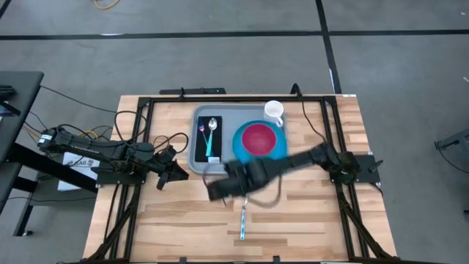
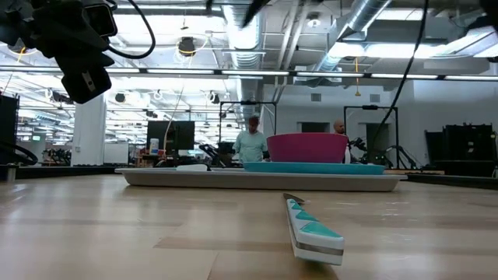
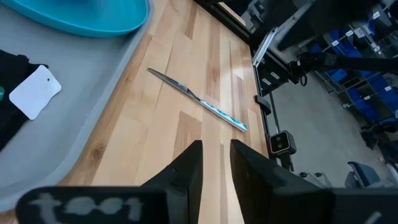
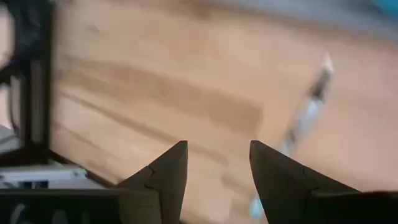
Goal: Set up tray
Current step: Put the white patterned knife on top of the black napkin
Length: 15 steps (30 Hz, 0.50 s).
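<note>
Tray [image 1: 198,150] holds plate, bowl, spoon, mug; knife [image 1: 243,220] lies on table, right gripper [image 1: 220,189] jaws apart, empty above it.

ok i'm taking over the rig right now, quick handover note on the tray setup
Right gripper: open, empty, over the bare table in front of the tray.
Left gripper: jaws a little apart, empty, waiting left of the tray.
On the tray: blue plate with the pink bowl, spoon and another utensil on a dark napkin, white cup at the far right corner.
Left: the knife lies on the table in front of the tray; it likely goes on next.
</note>
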### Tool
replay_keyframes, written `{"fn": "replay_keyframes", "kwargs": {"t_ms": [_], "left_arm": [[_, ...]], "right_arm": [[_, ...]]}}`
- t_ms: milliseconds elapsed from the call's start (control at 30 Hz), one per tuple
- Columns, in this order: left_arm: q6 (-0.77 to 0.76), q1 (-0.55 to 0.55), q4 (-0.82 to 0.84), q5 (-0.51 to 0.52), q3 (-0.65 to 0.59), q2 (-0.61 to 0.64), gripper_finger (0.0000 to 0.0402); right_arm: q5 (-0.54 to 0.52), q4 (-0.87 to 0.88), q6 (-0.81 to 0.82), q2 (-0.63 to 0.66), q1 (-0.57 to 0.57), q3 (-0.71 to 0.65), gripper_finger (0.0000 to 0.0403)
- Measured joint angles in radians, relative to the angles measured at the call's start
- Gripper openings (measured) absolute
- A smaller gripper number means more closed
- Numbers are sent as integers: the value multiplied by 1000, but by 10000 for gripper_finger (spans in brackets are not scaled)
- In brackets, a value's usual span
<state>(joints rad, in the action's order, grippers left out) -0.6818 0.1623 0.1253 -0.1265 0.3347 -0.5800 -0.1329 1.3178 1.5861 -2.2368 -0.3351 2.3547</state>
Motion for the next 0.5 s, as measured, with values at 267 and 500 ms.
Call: {"fn": "replay_keyframes", "kwargs": {"t_ms": [267, 500], "left_arm": [[24, 0, 0, 2, 0, 0, 68], [24, 0, 0, 6, 0, 0, 68]], "right_arm": [[4, 112, 387, -7, -180, -19, 161], [83, 19, 428, -9, -187, -147, 161]]}}
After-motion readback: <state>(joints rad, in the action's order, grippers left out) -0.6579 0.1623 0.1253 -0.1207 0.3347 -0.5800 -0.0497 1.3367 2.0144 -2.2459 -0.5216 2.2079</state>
